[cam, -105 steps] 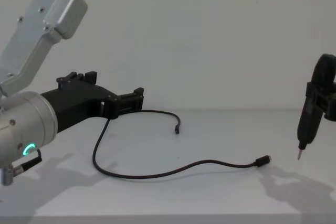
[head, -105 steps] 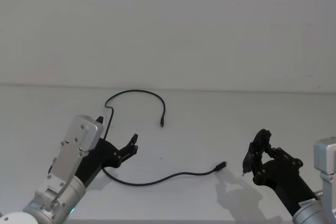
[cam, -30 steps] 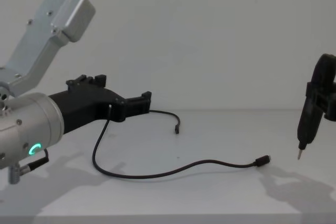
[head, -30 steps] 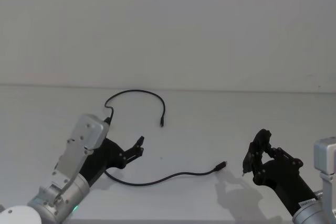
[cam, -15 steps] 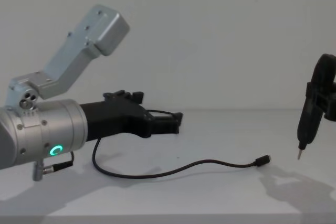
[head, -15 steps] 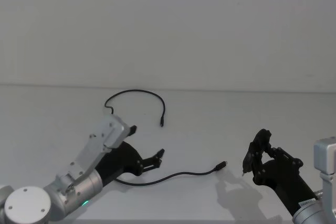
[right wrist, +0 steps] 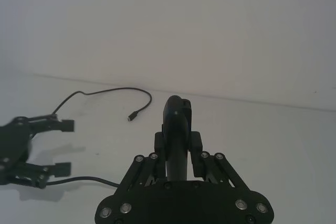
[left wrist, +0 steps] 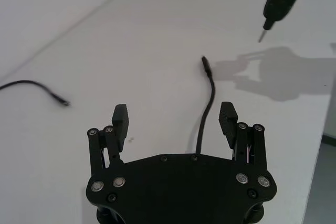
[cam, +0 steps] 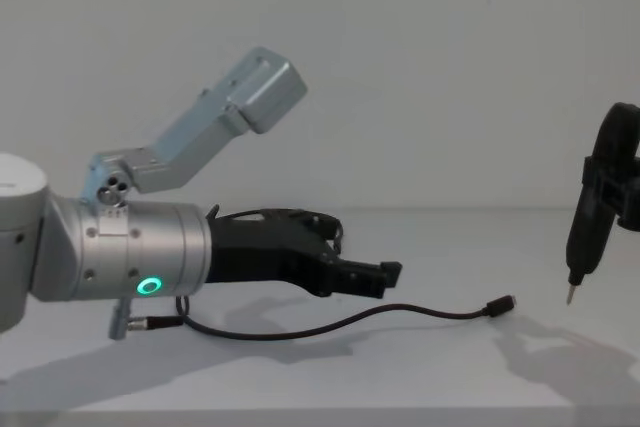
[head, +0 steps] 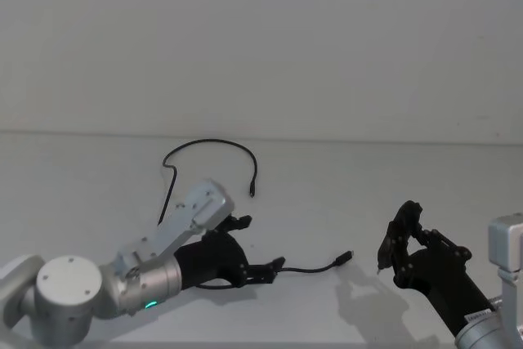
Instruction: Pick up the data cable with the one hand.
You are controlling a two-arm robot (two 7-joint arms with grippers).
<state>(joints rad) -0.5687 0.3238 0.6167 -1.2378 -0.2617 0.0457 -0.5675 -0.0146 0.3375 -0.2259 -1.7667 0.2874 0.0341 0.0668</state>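
At the table's point(head: 327, 194) near edge, we log the right gripper point(right wrist: 178, 144) parked rightward, clamped on a pen-like tool point(cam: 590, 217), and the left gripper point(head: 260, 244), jaws spread wide, over the data cable point(head: 315, 268) (lying flat), whose far end curls toward the wall point(head: 245, 38).

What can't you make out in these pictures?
- Head view: the data cable has its middle hidden under the left gripper and arm.
- Left wrist view: the open gripper's body covers the cable's near part.
- Chest view: the right edge cuts off the right gripper, shut on the pen-like tool.
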